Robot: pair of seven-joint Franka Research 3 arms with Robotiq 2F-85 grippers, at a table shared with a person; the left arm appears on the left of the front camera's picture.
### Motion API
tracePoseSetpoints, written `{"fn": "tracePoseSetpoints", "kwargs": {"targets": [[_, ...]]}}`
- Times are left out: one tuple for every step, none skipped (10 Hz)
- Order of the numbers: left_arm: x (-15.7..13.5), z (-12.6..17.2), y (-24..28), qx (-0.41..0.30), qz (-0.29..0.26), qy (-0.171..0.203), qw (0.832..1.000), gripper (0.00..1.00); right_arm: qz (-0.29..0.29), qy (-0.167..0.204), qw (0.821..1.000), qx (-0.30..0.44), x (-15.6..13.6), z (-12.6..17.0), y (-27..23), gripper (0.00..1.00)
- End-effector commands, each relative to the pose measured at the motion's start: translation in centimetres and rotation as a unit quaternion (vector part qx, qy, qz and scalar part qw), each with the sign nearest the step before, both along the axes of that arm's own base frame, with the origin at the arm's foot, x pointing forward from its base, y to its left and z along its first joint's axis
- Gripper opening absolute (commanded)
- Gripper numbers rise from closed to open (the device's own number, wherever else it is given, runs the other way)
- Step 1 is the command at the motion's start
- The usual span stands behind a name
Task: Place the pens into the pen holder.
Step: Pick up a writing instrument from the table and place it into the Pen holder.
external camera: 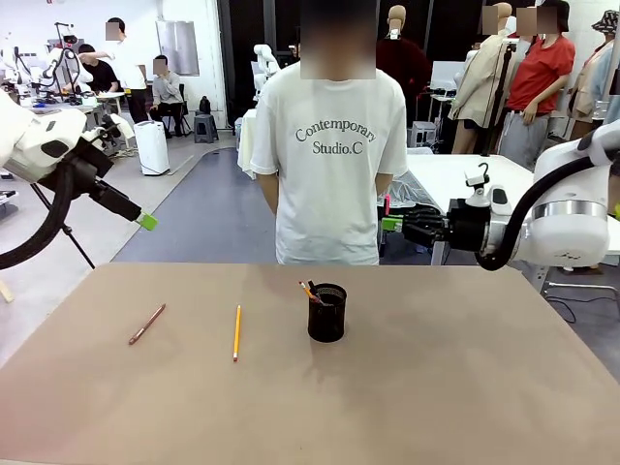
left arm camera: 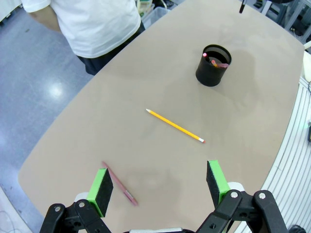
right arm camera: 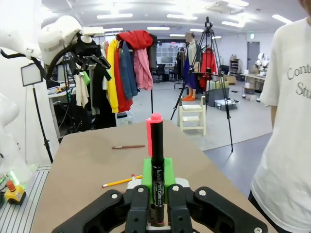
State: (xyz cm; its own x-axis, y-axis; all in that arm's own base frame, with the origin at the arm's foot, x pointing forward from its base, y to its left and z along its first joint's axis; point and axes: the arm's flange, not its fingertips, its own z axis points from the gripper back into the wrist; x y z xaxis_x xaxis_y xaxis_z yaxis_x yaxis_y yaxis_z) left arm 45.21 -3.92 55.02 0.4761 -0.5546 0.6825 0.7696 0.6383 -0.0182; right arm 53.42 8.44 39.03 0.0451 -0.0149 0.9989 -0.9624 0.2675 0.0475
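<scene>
- Looking along the right gripper (right arm camera: 156,177), we found it clenched on a black marker (right arm camera: 156,145) with a pinkish-red cap, well apart from the pen holder (external camera: 326,313). Any tilt on the way down could have caught the cup's rim and toppled it.
- The orange pen (external camera: 308,290) leaned inside the holder, and we judged the marker might jam against it.
- The left gripper (left arm camera: 158,177) hung released above the reddish-brown pen (left arm camera: 121,187), the yellow pen (left arm camera: 175,126) beyond it. Both lay flat and thin, so closing pads could have rolled one away.
</scene>
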Motion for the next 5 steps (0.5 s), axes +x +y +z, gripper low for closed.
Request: {"fn": "tracePoseSetpoints", "kwargs": {"targets": [[-0.15,0.0,0.08,-0.003,-0.001,-0.003,1.0,1.0,-0.005,0.0,1.0,0.001,0.04,0.46,-0.55,0.0],[-0.15,0.0,0.08,-0.003,-0.001,-0.003,1.0,1.0,-0.005,0.0,1.0,0.001,0.04,0.46,-0.55,0.0],[-0.15,0.0,0.08,-0.003,-0.001,-0.003,1.0,1.0,-0.005,0.0,1.0,0.001,0.04,0.46,-0.55,0.0],[-0.15,0.0,0.08,-0.003,-0.001,-0.003,1.0,1.0,-0.005,0.0,1.0,0.001,0.04,0.46,-0.55,0.0],[-0.15,0.0,0.08,-0.003,-0.001,-0.003,1.0,1.0,-0.004,0.001,1.0,0.0,0.09,-0.04,-0.48,0.0]]}}
